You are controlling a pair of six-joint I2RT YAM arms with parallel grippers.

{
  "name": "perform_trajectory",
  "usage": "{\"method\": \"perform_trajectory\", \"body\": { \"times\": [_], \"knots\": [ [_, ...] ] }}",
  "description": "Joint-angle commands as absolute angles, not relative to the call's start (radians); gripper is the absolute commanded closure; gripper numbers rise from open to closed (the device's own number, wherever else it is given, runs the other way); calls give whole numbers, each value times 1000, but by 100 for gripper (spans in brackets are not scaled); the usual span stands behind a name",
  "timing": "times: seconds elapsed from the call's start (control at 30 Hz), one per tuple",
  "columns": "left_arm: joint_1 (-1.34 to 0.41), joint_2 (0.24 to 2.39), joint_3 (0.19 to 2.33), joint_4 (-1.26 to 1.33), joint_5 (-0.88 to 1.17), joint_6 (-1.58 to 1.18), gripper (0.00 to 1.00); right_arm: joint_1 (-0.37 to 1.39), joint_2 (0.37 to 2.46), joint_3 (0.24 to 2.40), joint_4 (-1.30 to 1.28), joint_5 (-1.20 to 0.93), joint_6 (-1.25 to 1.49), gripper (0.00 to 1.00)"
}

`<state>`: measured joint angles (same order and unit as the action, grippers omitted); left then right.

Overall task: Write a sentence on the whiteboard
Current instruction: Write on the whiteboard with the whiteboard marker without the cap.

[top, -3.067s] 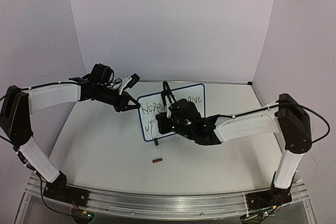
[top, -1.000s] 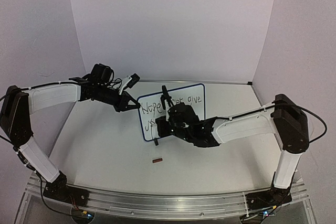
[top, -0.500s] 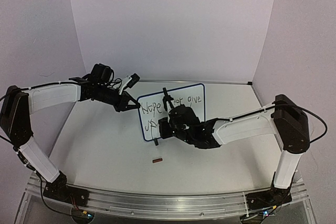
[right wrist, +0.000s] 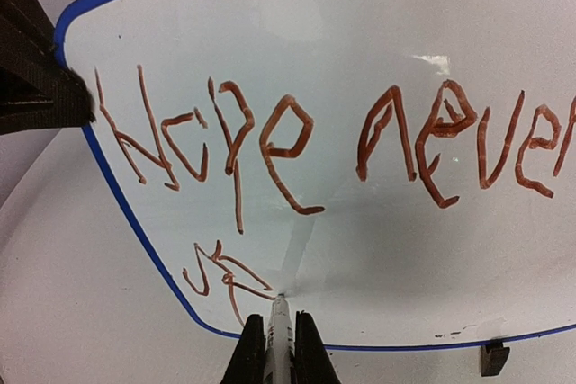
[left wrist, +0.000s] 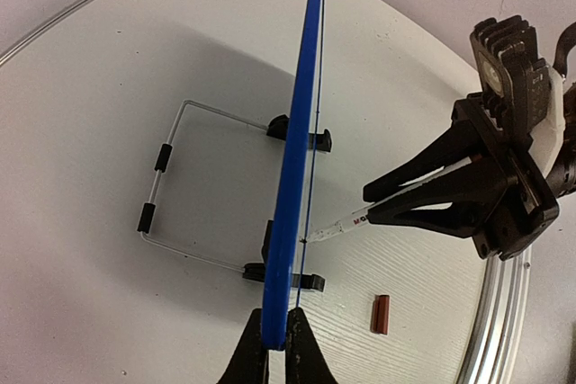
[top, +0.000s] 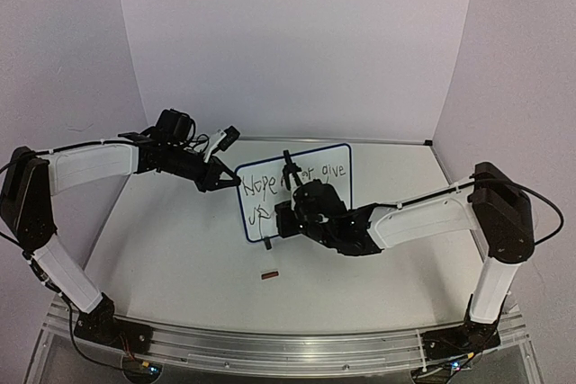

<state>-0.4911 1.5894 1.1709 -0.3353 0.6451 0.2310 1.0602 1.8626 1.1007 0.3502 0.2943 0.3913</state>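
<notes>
Right fingers (right wrist: 250,353) clench a marker (right wrist: 280,330), tip touching the whiteboard (right wrist: 378,231) just ahead of them — best to finish the sentence (right wrist: 286,154) with light strokes, left fingers (left wrist: 247,362) pinching the frame (left wrist: 293,213) steady.

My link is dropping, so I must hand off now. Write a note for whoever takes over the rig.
Left gripper: shut on the edge of the whiteboard, steadying it upright.
Right gripper: shut on the marker, tip touching the board just right of "up".
Done: the sentence reads "Nope never give" on top, "up" below.
Left: check the "p" is complete, lift the marker away, release the board.
A small brown piece, perhaps the cap, lies on the table in front of the board.
</notes>
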Motion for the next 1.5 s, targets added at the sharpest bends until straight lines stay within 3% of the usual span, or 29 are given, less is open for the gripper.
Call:
{"method": "perform_trajectory", "body": {
  "times": [0.0,0.23,0.73,1.47],
  "knots": [
    [-494,1610,1180,-384,571,272,100,1050,1779,1068,447,261,375,100],
    [-495,1609,1181,-384,573,273,100,1050,1747,1037,478,203,378,100],
    [-496,1604,1180,-384,571,271,100,1049,1767,1026,358,329,416,100],
    [-497,1606,1180,-386,570,272,100,1049,1858,1037,409,365,429,100]
  ]
}}
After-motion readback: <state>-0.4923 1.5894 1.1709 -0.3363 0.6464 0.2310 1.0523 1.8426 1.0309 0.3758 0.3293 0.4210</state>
